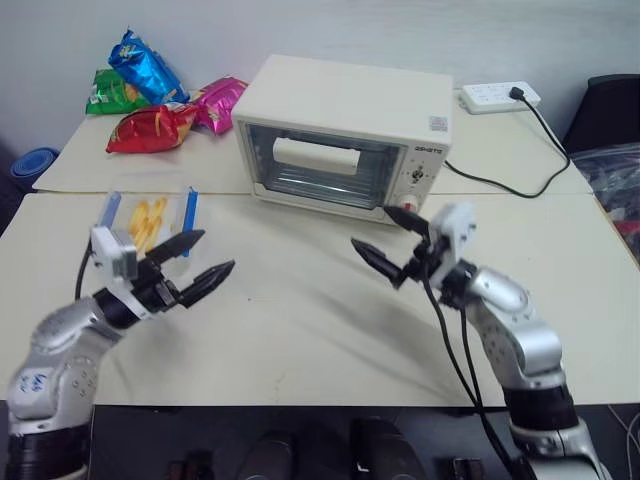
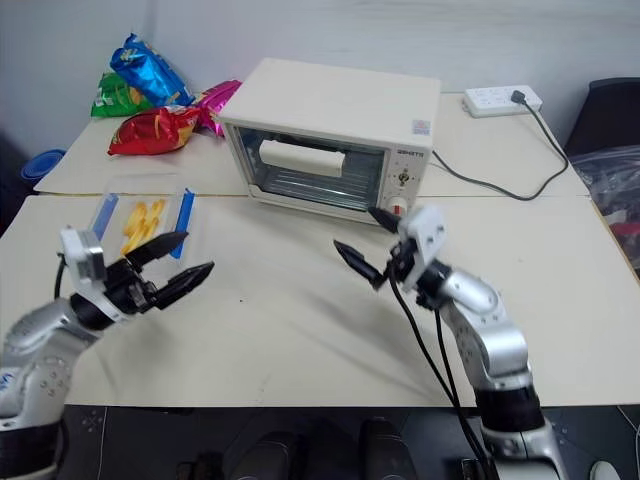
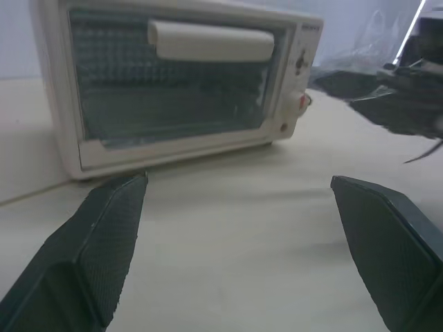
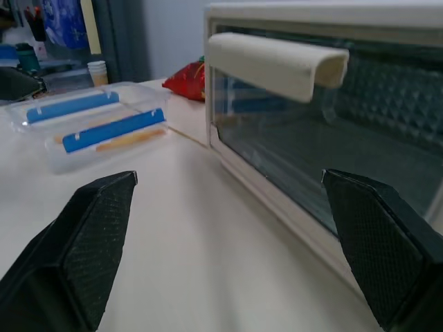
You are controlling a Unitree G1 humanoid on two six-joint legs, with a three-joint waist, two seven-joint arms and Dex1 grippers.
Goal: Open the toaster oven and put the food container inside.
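The cream-white toaster oven (image 1: pixel 340 135) stands at the back middle of the table with its glass door shut and its handle (image 4: pixel 277 62) across the top of the door. To its left lies the food container (image 1: pixel 150 220), a clear box with two blue clips and yellow fries inside. My left gripper (image 1: pixel 218 250) hangs open just in front of the container, touching nothing. In front of the oven's knob side, my right gripper (image 1: pixel 369 225) is open and empty too. The left wrist view faces the oven door (image 3: pixel 180 90); the right wrist view takes in the container (image 4: pixel 90 124) beside the oven.
Colourful snack bags (image 1: pixel 160 95) lie at the back left. A white power strip (image 1: pixel 497 96) sits at the back right, its black cord (image 1: pixel 520 170) looping round to the oven's right side. Two tables (image 1: pixel 300 340) meet at a seam along the oven's front.
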